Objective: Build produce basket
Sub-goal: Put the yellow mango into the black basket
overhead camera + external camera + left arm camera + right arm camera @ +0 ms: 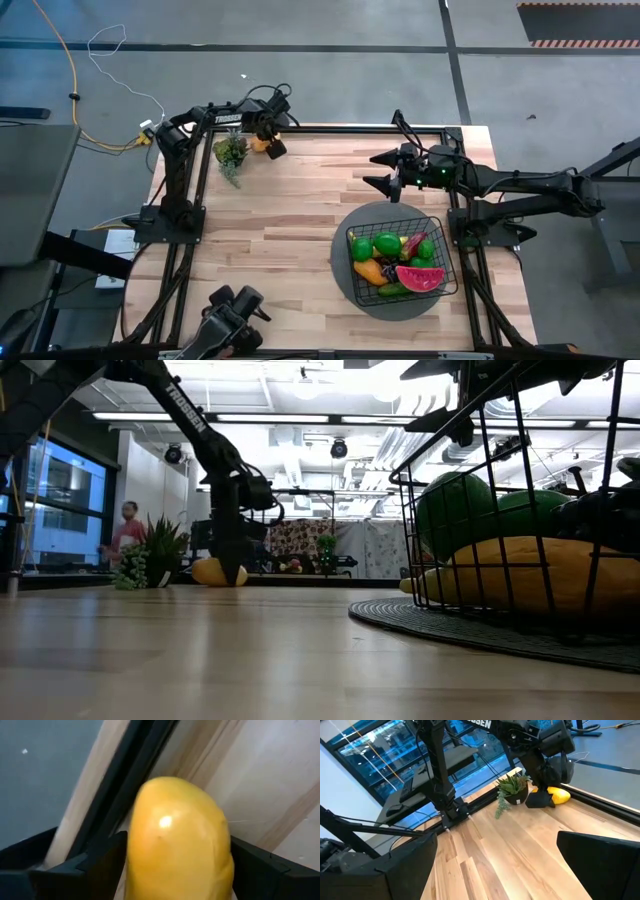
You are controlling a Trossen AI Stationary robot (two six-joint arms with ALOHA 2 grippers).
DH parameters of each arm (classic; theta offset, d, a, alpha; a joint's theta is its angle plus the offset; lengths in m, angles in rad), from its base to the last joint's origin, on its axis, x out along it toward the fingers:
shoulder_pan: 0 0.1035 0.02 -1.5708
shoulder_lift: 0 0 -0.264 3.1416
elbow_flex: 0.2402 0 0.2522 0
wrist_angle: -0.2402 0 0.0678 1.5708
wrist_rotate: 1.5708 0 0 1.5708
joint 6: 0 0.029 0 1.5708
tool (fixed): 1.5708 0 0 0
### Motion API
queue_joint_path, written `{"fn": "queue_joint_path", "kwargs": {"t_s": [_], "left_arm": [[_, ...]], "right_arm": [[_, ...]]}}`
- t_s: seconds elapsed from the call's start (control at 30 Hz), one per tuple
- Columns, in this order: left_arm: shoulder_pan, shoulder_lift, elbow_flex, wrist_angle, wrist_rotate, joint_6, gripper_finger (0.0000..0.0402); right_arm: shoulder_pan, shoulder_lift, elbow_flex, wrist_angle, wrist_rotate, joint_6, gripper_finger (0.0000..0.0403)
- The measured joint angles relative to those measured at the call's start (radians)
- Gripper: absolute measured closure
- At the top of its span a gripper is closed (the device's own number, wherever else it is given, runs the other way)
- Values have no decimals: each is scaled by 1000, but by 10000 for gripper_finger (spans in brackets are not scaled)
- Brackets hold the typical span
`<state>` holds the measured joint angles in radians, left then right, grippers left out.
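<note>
High view, looking straight down on a wooden table [290, 230]. At the far left corner the left gripper [268, 143] sits low, its jaws set around a yellow-orange toy fruit [261, 144] that lies on the wood beside the table's dark edge rail. Left wrist view shows that fruit [177, 840] between the two dark fingers [100, 862], with no gap showing either side, the jaws part open around its width. A small potted plant [230, 153] stands just beside it. Near the right edge, a black wire basket [440, 285] rests on a round grey mat [345, 280]. It holds green limes [386, 243], an orange fruit [368, 270] and a watermelon slice [420, 277]. Above the table, near the far right corner, the right gripper [378, 170] hangs with jaws wide open and empty.
</note>
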<state>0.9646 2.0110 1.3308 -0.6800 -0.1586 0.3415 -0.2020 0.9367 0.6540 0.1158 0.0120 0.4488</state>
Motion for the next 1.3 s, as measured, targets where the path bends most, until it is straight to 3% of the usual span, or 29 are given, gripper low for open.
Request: {"fn": "queue_joint_path", "kwargs": {"t_s": [0.37,0.67,0.8,0.93,1.07,1.17,1.3], "left_arm": [[-3,3,0,-17,7,-51,113],[-5,-11,6,-51,1,-103,178],[-12,-41,61,-86,22,-126,184],[-26,-91,126,-122,150,-161,174],[-42,-203,139,-51,366,-280,172],[-68,-312,92,70,476,-380,171],[-132,-481,-39,294,526,-509,171]], "right_arm": [[0,0,0,0,1,0,9],[0,0,0,-5,1,0,9],[0,0,0,-8,1,0,9],[0,0,0,-8,1,0,9],[0,0,0,-7,1,-1,9],[0,0,0,-8,1,-2,9],[0,0,0,-8,1,-5,9]]}}
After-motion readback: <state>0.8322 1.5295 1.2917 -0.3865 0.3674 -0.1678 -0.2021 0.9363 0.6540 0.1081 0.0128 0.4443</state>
